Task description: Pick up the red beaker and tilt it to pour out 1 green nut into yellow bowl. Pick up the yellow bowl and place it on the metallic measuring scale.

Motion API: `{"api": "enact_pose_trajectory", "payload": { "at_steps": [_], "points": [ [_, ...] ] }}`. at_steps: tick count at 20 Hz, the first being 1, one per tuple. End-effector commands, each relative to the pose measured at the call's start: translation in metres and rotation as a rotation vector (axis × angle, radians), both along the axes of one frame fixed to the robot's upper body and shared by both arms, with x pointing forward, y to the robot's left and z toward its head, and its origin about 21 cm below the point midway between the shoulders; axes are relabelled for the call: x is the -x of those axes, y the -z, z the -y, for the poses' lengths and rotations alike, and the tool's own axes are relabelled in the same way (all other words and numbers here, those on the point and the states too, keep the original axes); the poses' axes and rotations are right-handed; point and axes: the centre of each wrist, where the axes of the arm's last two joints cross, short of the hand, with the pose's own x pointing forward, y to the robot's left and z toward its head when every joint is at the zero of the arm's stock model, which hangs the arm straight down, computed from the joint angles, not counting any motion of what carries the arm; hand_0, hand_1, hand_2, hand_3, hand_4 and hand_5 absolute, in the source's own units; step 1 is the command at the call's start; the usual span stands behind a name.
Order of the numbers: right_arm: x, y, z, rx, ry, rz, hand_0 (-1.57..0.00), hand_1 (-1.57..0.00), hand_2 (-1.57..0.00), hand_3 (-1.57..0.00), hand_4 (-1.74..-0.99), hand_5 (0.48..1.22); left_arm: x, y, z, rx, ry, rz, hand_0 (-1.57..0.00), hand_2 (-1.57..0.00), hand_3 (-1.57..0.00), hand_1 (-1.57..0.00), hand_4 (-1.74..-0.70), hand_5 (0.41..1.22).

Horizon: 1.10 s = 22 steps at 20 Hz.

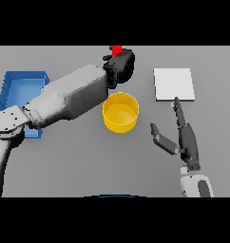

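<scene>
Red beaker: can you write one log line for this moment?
left robot hand: on red beaker | yellow bowl: on table | right robot hand: open, idle

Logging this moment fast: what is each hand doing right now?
Left hand: curled around the red beaker, beyond the yellow bowl.
Right hand: open, fingers straight, holding nothing.

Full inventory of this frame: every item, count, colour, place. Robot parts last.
red beaker: 1, red, far centre, mostly hidden behind the left hand
yellow bowl: 1, yellow, table centre, upright, nothing visible inside
measuring scale: 1, pale grey square plate, right of the bowl, bare
blue bin: 1, blue, left side, partly hidden by the left arm
table: 1, grey
left hand: 1, dark, at the beaker beyond the bowl, fingers curled
right hand: 1, dark, near right, fingers straight, fingertip at the scale's near edge
</scene>
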Motion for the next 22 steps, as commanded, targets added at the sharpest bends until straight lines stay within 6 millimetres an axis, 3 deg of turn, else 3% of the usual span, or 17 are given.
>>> {"api": "enact_pose_trajectory", "payload": {
  "at_steps": [1, 3, 5, 8, 9, 12, 15, 16, 19, 22],
  "points": [
    [0.0, 0.0, -0.001, -0.003, -0.002, -0.001, 0.0, 0.0, 0.0, 0.0, -1.147, 0.642, -0.006, -0.015, -0.001, 0.009, 0.005, 0.046, -1.57, -1.57, -1.57, -1.57, -1.72, 1.221],
    [-0.002, 0.0, 0.0, 0.006, -0.008, 0.009, 0.0, 0.0, 0.0, 0.0, -1.154, 0.654, -0.015, -0.047, -0.002, 0.029, -0.013, 0.114, -1.57, -1.57, -1.57, -1.57, -1.73, 1.221],
    [-0.002, -0.003, 0.004, 0.016, -0.009, 0.022, 0.0, 0.0, 0.0, 0.0, -1.16, 0.66, -0.027, -0.079, -0.013, 0.113, -0.049, 0.151, -1.57, -1.57, -1.18, -1.57, -1.73, 1.221],
    [-0.008, -0.004, 0.001, -0.001, -0.025, 0.018, 0.0, 0.0, 0.0, 0.0, -1.16, 0.661, -0.045, -0.141, -0.036, 0.354, -0.198, 0.213, -1.57, -1.57, -1.37, -1.57, -1.73, 1.221],
    [-0.009, -0.004, 0.0, -0.006, -0.024, 0.016, 0.0, 0.0, 0.0, 0.0, -1.156, 0.658, -0.05, -0.152, -0.045, 0.46, -0.262, 0.201, -1.57, -1.57, -1.41, -1.57, -1.73, 1.221],
    [-0.01, -0.003, -0.002, 0.052, 0.0, 0.007, 0.0, 0.0, 0.0, 0.0, -1.14, 0.637, -0.065, -0.185, -0.107, 0.891, -0.484, 0.119, -1.57, -1.57, -1.43, -1.57, -1.74, 1.221],
    [-0.011, -0.004, -0.003, 0.02, -0.023, 0.015, 0.0, 0.0, 0.0, 0.0, -1.129, 0.625, -0.073, -0.189, -0.166, 1.233, -0.649, 0.08, -1.57, -1.57, -1.39, -1.57, -1.74, 1.221],
    [-0.015, -0.007, -0.002, -0.005, -0.026, 0.025, 0.0, 0.0, 0.0, 0.0, -1.11, 0.623, -0.075, -0.182, -0.189, 1.335, -0.691, 0.063, -1.57, -1.57, -1.43, -1.57, -1.74, 1.221],
    [-0.013, -0.005, 0.001, -0.035, -0.049, 0.016, 0.0, 0.0, 0.0, 0.0, -1.081, 0.631, -0.075, -0.159, -0.246, 1.608, -0.849, 0.055, -1.57, -1.57, -1.5, -1.57, -1.74, 1.221],
    [-0.014, -0.005, 0.005, -0.027, -0.072, 0.017, 0.0, 0.0, 0.0, 0.0, -1.126, 0.651, -0.07, -0.116, -0.291, 1.779, -1.024, 0.107, -1.57, -1.57, -1.53, -1.57, -1.74, 1.221]
  ]
}}
